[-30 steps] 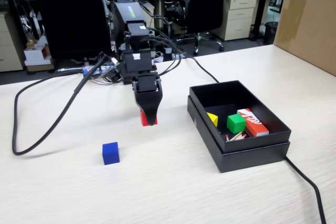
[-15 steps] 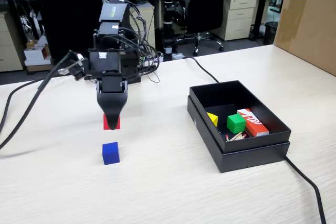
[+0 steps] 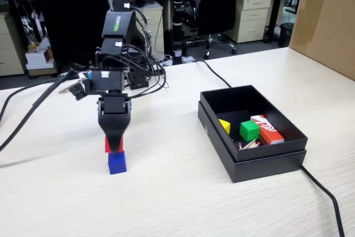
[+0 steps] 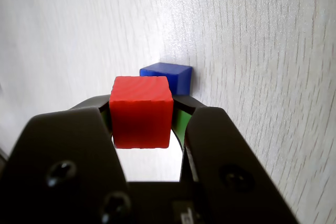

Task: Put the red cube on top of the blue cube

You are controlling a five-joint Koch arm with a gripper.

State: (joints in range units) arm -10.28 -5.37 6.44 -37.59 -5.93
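Observation:
The blue cube (image 3: pixel 117 163) sits on the pale wooden table at front left in the fixed view. Directly above it hangs my black gripper (image 3: pixel 113 146), pointing down and shut on the red cube (image 3: pixel 107 145), whose red edge peeks out beside the jaws just over the blue cube's top. In the wrist view the red cube (image 4: pixel 140 111) is clamped between the two dark jaws of the gripper (image 4: pixel 143 109), and the blue cube (image 4: pixel 170 75) lies just beyond it on the table. Whether the two cubes touch cannot be told.
A black open box (image 3: pixel 288 143) stands at the right, holding a green cube (image 3: pixel 249 130), a yellow piece (image 3: pixel 224 126) and an orange-red box with white markings (image 3: pixel 267 129). Black cables (image 3: pixel 33 106) trail across the left of the table. A cardboard box (image 3: pixel 324 20) stands at far right.
My gripper has carried the red cube leftward from beside the black box and lowered it until it hangs right above the blue cube.

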